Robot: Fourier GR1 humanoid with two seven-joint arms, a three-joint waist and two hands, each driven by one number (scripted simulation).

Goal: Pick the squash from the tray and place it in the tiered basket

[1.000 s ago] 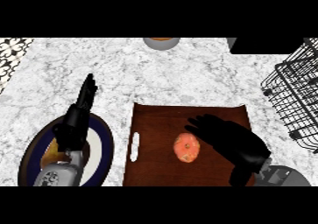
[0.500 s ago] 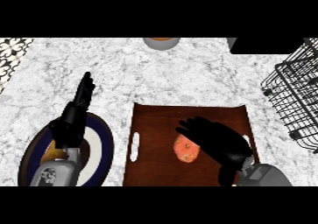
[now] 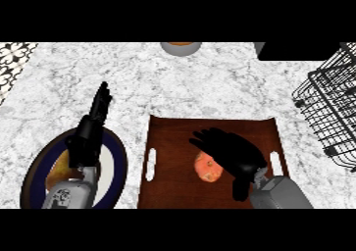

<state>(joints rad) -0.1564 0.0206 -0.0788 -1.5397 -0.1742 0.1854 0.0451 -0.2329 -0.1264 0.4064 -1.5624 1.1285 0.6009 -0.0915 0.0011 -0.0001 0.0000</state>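
Note:
An orange squash lies on the dark brown tray in the lower middle of the head view. My right hand hovers over it with fingers spread, covering its right side; the fingers are not curled round it. The black wire tiered basket stands at the right edge, apart from the tray. My left hand rests open at the left, fingers straight and pointing away, above a plate.
A dark-rimmed plate with some food lies under my left forearm. A small bowl sits at the counter's far edge. A black block fills the far right corner. Patterned tiles run along the far left.
My right hand has moved left across the tray and now lies over the squash's right side. The left hand has stayed where it was.

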